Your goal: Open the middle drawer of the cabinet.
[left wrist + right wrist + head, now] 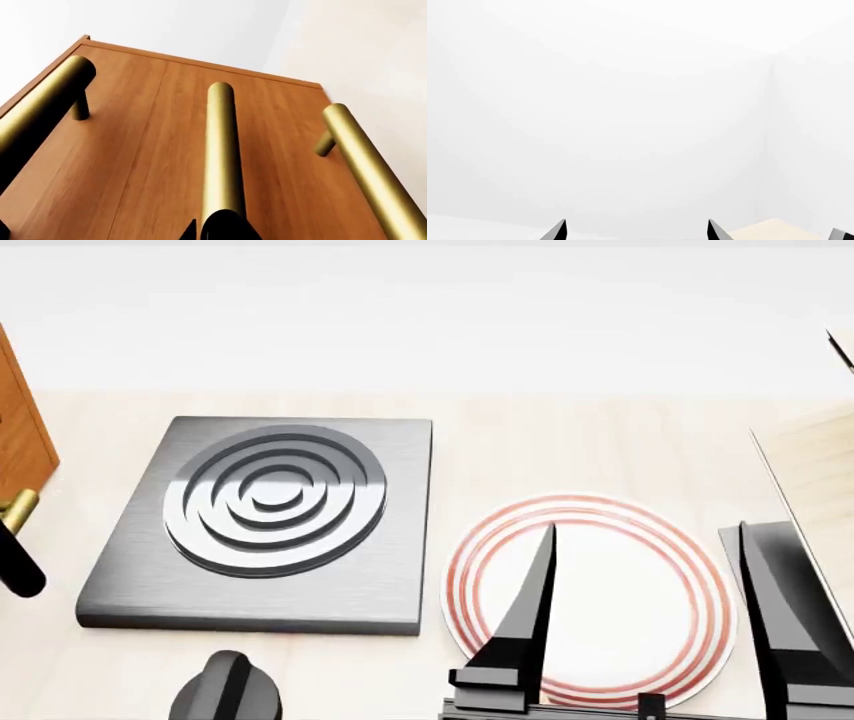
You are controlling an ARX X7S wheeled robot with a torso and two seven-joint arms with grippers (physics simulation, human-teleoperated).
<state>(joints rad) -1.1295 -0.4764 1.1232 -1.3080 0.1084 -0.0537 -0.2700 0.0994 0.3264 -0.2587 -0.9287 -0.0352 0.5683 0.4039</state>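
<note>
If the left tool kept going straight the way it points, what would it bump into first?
Probably the brass bar handle of the middle drawer: the left tool is lined up on it, though the gap is hard to judge.

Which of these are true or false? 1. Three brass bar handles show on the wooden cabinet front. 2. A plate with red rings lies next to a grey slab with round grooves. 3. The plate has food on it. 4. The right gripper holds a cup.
1. True: the left wrist view shows three brass handles on the cabinet.
2. True: the plate lies beside the grey slab on the table.
3. False: the visible part of the plate is bare.
4. False: the right gripper is open above the plate, holding nothing.
</note>
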